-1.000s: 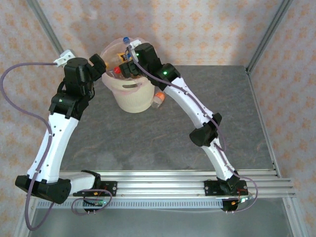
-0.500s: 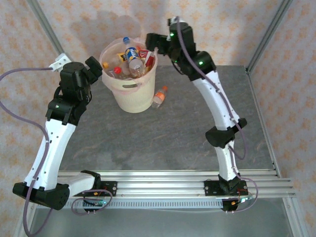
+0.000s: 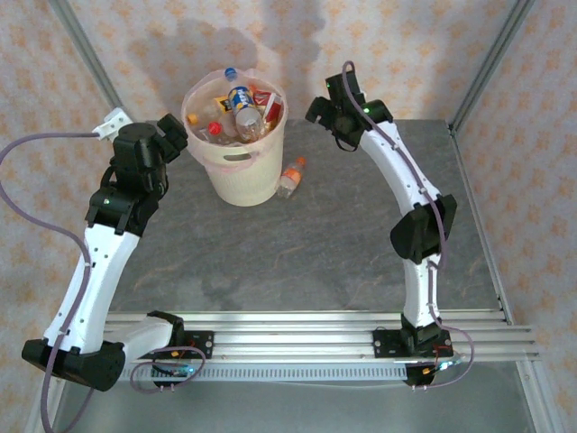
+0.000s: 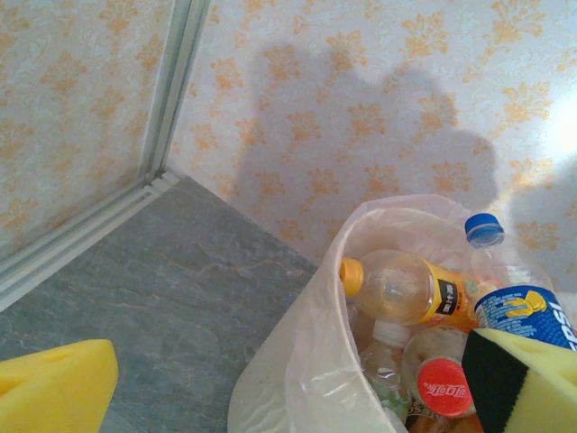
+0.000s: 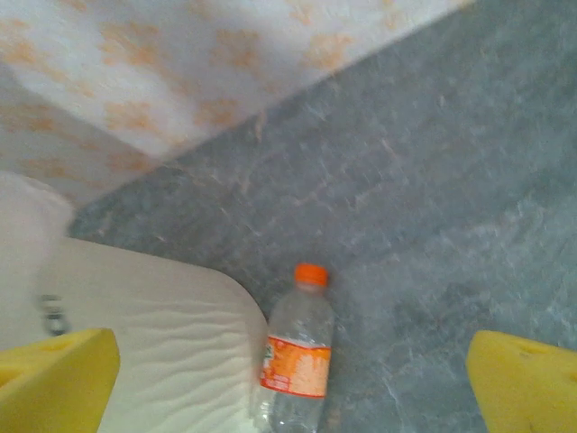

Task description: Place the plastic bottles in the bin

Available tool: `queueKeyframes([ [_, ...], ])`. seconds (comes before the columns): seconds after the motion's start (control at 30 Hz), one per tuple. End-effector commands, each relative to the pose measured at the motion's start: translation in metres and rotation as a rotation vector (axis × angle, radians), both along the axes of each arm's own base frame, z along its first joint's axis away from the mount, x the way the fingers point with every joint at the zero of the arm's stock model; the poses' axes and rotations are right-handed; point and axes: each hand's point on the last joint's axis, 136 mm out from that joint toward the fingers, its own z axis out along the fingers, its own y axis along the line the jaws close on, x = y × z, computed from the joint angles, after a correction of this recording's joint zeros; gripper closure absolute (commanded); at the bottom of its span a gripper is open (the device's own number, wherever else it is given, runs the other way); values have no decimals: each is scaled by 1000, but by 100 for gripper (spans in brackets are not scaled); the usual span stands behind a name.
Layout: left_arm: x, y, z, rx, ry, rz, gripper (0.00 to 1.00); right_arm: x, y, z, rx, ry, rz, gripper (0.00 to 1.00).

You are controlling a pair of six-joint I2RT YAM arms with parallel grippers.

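Note:
The bin [image 3: 236,155] stands at the back of the table, a pale translucent bucket heaped with plastic bottles [image 3: 240,101]. One more bottle [image 3: 288,178], clear with an orange cap and orange label, lies on the table against the bin's right side. My left gripper [image 3: 177,128] hangs open at the bin's left rim. In the left wrist view its yellow pads [image 4: 54,390] straddle the bin's wall [image 4: 315,352], with an orange-capped bottle [image 4: 410,289] and a red cap [image 4: 442,388] inside. My right gripper [image 3: 326,108] is open, raised to the right of the bin, and looks down on the lying bottle [image 5: 297,356].
Patterned walls and metal frame posts [image 3: 90,54] close in the back and sides. Grey tabletop [image 3: 297,253] spreads in front of the bin. The mounting rail [image 3: 297,338] runs along the near edge.
My right gripper has swung from over the bin's mouth out to the right and down, uncovering the bottles inside. The left arm has shifted slightly beside the bin.

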Motion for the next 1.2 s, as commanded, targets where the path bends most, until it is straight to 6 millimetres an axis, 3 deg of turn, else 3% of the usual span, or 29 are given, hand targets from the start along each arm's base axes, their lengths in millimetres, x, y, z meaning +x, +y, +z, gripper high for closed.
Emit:
queueKeyframes([
  [0.0,-8,8,0,-10,-15,41,0,5,13,-32,79,61,-7,1],
  [0.17,-10,9,-3,-14,-14,49,0,2,28,-82,128,160,26,1],
  [0.43,-10,10,-6,-12,-7,57,0,0,47,-130,194,223,47,4],
  [1.17,-9,9,-17,-13,20,52,0,-4,94,-204,197,367,96,9],
])
